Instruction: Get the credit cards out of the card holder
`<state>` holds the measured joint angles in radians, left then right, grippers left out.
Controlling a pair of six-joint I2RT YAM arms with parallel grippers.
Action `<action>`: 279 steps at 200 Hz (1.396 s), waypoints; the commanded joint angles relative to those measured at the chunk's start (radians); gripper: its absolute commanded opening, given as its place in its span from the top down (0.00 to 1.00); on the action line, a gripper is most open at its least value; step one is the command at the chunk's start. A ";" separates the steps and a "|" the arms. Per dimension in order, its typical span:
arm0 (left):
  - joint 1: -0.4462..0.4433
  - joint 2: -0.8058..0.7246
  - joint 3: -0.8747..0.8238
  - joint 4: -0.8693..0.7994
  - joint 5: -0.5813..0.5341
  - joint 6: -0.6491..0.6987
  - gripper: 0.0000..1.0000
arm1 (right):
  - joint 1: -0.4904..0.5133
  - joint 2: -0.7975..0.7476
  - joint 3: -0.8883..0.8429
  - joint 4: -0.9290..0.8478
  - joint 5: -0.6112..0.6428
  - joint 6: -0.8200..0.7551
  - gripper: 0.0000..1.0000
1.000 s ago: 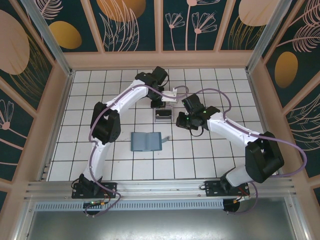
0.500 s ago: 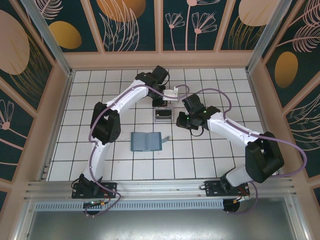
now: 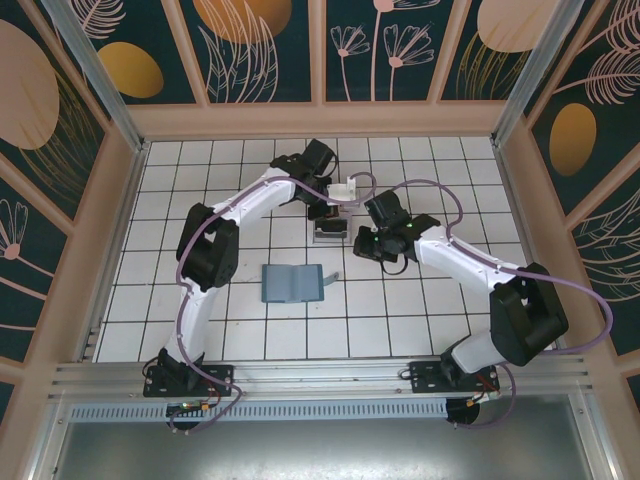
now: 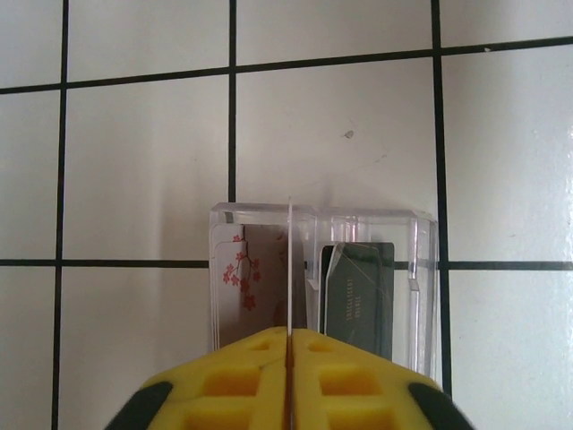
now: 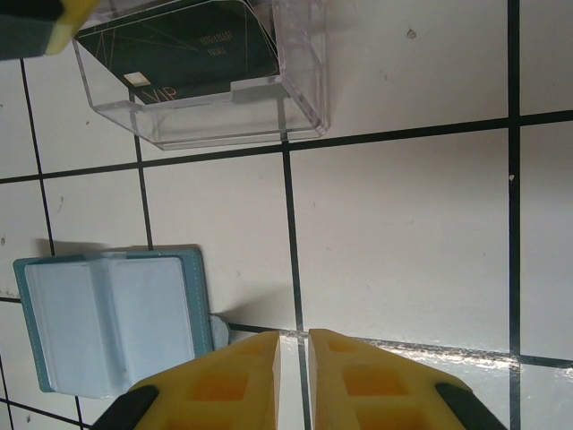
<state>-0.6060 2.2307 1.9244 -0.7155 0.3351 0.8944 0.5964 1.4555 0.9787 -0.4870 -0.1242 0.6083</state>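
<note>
Top view high above near edge, wrist views close, downward, sharing clear box (image 4: 358,218)

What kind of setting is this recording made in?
Probably a purpose-built robot booth, not a home: white gridded tabletop, floral-printed wall panels all round, left arm and right arm bolted to an aluminium rail.

left arm (image 3: 245,203) stretched far forward, elbow bent, wrist turned right. left gripper (image 4: 289,333) facing down, fingers pinched on edge-on credit card (image 4: 289,260). right arm (image 3: 465,262) angled inward to left. right gripper (image 5: 294,336) nearly closed, slim gap, holding nothing.
</note>
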 commanded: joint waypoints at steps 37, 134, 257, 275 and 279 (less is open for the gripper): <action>0.008 -0.055 -0.027 0.083 -0.130 -0.060 0.77 | -0.007 -0.007 -0.010 0.006 0.001 0.008 0.83; 0.046 -0.270 -0.340 0.408 -0.201 -0.209 0.54 | -0.079 0.017 -0.024 0.019 0.156 -0.074 0.61; 0.193 -0.638 -1.014 1.003 -0.746 -0.686 0.02 | -0.367 0.106 -0.059 0.279 0.403 -0.338 0.02; 0.251 -0.673 -1.103 1.081 -0.797 -0.745 0.01 | -0.404 0.103 -0.116 0.398 0.482 -0.382 0.04; 0.266 -0.683 -1.124 1.098 -0.800 -0.758 0.01 | -0.412 0.100 -0.130 0.427 0.499 -0.392 0.04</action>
<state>-0.4049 1.6028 0.8963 0.2081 -0.3088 0.2768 0.2260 1.5478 0.9154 -0.2287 0.2173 0.3016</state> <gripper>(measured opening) 0.986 0.970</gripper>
